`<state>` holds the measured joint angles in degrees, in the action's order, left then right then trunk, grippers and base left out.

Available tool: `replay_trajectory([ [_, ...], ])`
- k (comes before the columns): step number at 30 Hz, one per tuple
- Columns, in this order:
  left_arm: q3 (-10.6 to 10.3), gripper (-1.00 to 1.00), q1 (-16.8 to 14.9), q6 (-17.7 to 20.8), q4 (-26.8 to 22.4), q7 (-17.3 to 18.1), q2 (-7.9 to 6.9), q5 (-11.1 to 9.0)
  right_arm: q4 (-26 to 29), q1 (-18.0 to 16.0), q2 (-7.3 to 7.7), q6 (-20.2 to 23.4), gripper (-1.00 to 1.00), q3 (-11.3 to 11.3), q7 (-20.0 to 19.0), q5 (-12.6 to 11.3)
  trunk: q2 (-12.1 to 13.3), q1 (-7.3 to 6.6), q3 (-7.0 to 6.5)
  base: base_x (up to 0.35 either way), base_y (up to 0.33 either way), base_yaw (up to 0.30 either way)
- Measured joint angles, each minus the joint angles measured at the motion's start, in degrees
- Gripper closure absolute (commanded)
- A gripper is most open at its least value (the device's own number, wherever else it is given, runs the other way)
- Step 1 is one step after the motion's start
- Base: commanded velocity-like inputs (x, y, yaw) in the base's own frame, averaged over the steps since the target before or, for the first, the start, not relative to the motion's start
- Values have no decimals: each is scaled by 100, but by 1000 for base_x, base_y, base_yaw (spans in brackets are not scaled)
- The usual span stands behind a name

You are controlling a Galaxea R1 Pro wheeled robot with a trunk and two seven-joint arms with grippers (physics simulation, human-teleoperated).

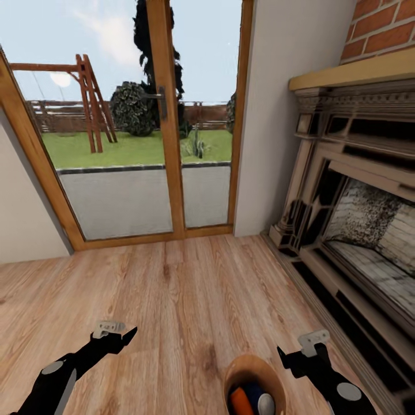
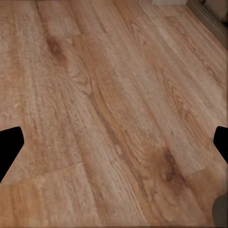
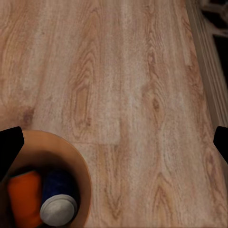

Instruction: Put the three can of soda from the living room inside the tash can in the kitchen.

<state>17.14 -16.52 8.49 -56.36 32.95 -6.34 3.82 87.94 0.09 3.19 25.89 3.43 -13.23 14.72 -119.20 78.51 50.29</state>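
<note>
Unlabelled orange can [image 3: 23, 199] and blue can [image 3: 58, 202] share a wooden bucket [image 3: 83, 171].

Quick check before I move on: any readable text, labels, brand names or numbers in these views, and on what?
None readable. The orange can and the dark blue can in the wooden container show no legible print; their sides are blurred and mostly hidden. Fireplace, glass doors and floor carry no writing.
</note>
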Motion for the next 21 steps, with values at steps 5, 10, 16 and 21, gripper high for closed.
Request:
replay_trajectory([
  [5, -104, -100, 3, -175, 231, -41, -5, -3, -51, 169, 15, -325, -100, 112, -9, -193, 201, -110, -90, 0, 0, 0],
  [10, -143, -100, 8, -652, 792, -64, -53, -3, -144, 457, 2, -915, -100, 164, 13, -301, 401, -220, -179, 0, 0, 0],
  [16, -149, -100, 14, -1315, 1650, -68, -74, -2, -732, 553, -15, -1447, -100, 335, 2, -575, 642, -351, -287, 0, 0, 0],
  [21, -152, -100, 20, -1970, 2528, -108, -83, 1, -1598, 570, 6, -2249, -100, 446, -3, -925, 842, -461, -376, 0, 0, 0],
])
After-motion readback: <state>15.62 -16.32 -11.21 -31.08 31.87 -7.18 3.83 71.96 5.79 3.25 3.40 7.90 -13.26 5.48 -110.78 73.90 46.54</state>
